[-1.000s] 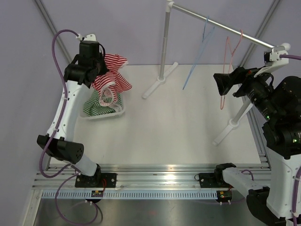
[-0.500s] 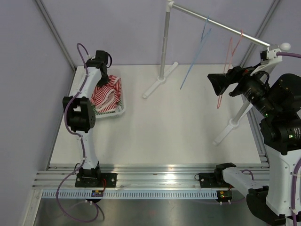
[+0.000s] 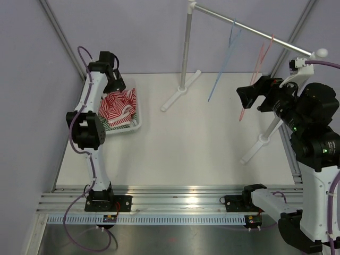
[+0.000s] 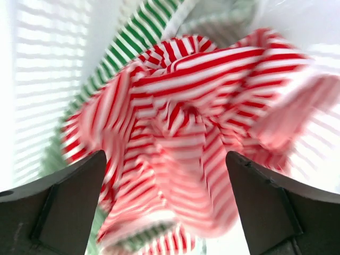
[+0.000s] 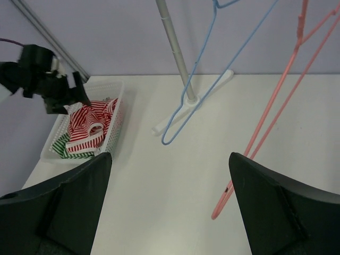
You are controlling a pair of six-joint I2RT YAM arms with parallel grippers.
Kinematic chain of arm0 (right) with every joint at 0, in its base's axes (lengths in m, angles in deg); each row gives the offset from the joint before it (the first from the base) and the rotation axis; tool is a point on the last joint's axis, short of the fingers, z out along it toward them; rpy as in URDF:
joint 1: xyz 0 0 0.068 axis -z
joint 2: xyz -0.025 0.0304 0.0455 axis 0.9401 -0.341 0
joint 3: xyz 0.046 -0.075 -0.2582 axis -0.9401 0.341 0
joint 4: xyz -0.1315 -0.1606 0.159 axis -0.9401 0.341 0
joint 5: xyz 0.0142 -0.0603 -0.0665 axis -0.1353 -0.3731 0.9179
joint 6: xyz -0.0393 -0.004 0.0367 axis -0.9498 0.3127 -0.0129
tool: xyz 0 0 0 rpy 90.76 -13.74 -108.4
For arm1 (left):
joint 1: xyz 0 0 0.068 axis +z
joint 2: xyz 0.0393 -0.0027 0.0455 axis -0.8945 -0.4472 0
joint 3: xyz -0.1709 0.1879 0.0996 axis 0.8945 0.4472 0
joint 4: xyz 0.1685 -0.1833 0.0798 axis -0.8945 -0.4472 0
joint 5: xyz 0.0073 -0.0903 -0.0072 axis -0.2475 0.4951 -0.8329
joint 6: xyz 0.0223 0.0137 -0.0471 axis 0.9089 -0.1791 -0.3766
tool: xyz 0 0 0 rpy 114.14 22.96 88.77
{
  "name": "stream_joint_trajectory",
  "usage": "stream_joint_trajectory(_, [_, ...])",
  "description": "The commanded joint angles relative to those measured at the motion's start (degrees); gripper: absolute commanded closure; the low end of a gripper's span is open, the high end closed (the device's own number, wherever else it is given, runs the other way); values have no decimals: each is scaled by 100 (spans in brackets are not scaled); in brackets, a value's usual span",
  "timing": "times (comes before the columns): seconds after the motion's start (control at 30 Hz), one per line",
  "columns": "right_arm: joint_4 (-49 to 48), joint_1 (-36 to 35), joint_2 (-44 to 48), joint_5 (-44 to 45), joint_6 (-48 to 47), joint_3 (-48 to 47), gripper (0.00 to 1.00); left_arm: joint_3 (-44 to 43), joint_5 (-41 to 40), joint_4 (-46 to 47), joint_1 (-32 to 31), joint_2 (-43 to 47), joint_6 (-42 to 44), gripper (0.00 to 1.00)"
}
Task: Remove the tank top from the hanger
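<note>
The red-and-white striped tank top point(image 4: 186, 133) is off the hanger and lies crumpled in a white basket point(image 5: 117, 114) at the far left corner of the tabletop point(image 3: 186, 154), on top of a green striped garment point(image 4: 143, 48) whose stripes show along its edges. The left tool point(image 4: 166, 159) hovers right above the basket, its two dark fingers point(image 4: 58, 212) spread wide with only air between them; the cloth lies loose below and I cannot see either finger touching it. The wrist view there is blurred. Across the tabletop stands a white clothes rack point(image 3: 186, 48) with a slanted metal rail point(image 3: 249, 29), and from this rail a blue hanger point(image 5: 199, 42) and a pink hanger point(image 5: 268, 109) dangle, both tilted. The right tool point(image 5: 170, 159) is held up near the pink hanger, well apart from the basket, its fingers also wide apart and gripping nothing. It points across the tabletop toward the basket, and the pink hanger hangs at the right of its wrist view.
</note>
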Motion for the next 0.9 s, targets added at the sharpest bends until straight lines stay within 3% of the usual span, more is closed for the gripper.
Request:
stream_joint_trajectory(0.0, [379, 3, -40, 541, 146, 94, 1, -492, -182, -109, 31, 1400, 188, 1])
stream_joint_trajectory(0.1, [948, 3, -259, 1014, 330, -116, 1, -335, -306, -171, 5, 1928, 320, 1])
stream_joint_trajectory(0.2, [1607, 3, -496, 1656, 366, -458, 0, 490, -586, 250, -206, 2999, 724, 1])
stream_joint_trajectory(0.37, [1883, 3, -296, 2334, 67, -434, 0, 2325, -1035, 1146, -944, 4992, 1419, 1])
stream_joint_trajectory(0.47, [2172, 3, -129, 2835, -82, -337, 1, 2916, -1089, 1017, -1164, 5785, 1517, 1])
stream_joint_trajectory(0.53, [2252, 3, -32, 2933, -126, -276, 0, 3311, -1027, 1033, -1173, 6269, 1429, 1])
stream_joint_trajectory(0.67, [2322, -6, 398, 2688, -363, -4, 1, 4918, -860, 1516, -1173, 7614, 1323, 1])
stream_joint_trajectory(0.87, [2401, 3, 1048, 2713, -452, 436, 1, 5739, -789, 974, -1287, 8925, 1235, 1])
